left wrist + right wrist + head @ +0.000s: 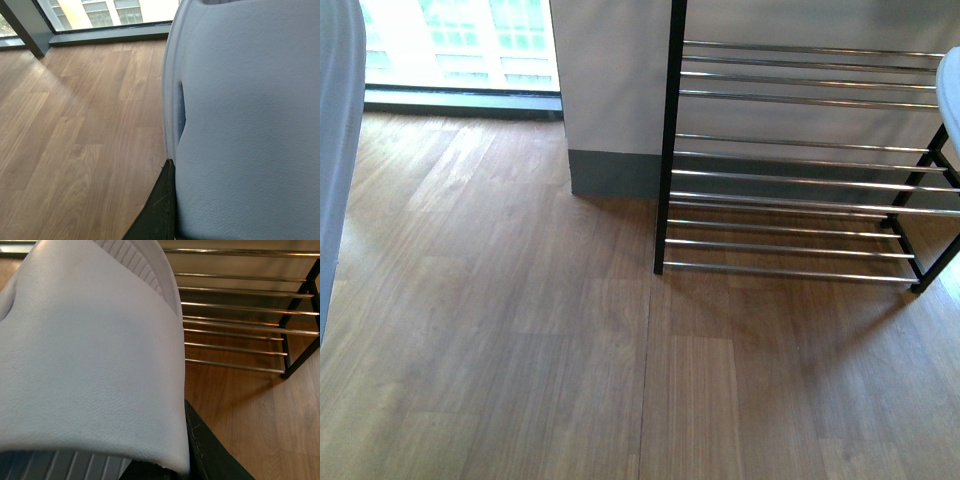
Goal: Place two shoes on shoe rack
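Left gripper point(167, 200): only one black finger shows, pressed against the left slide point(240, 125). The other finger is hidden behind it, but the gripper reads as clamped on it. Pale blue pebbled rubber, cut off by the frame. Right gripper point(195, 440) likewise grasps the right slide point(90, 355), with ribbed footbed showing past the strap. Shoe rack point(670, 150) stands beyond the right gripper, chrome rods partly cut off. Wood floor point(520, 330) lies below both.
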`<state>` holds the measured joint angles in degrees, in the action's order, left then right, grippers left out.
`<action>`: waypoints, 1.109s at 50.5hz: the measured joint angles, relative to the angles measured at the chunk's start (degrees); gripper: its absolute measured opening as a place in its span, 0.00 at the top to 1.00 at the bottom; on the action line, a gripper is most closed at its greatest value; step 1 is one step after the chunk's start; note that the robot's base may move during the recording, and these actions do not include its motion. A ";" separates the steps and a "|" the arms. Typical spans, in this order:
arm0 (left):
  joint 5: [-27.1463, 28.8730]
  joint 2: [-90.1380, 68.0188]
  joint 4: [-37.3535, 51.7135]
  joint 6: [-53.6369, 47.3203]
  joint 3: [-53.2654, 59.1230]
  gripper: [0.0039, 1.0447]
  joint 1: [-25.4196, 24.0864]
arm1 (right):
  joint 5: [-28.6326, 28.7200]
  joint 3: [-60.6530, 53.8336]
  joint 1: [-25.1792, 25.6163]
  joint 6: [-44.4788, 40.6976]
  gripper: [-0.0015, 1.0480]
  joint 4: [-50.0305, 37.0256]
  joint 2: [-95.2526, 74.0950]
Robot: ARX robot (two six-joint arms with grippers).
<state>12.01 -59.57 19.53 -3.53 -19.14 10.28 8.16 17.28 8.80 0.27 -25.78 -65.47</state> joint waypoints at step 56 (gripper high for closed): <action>0.02 0.00 0.00 -0.02 0.13 0.99 0.00 | -0.02 -0.04 0.00 0.02 0.99 0.02 -0.04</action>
<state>12.03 -59.57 19.53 -3.55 -19.00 10.28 8.14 17.23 8.80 0.30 -25.76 -65.52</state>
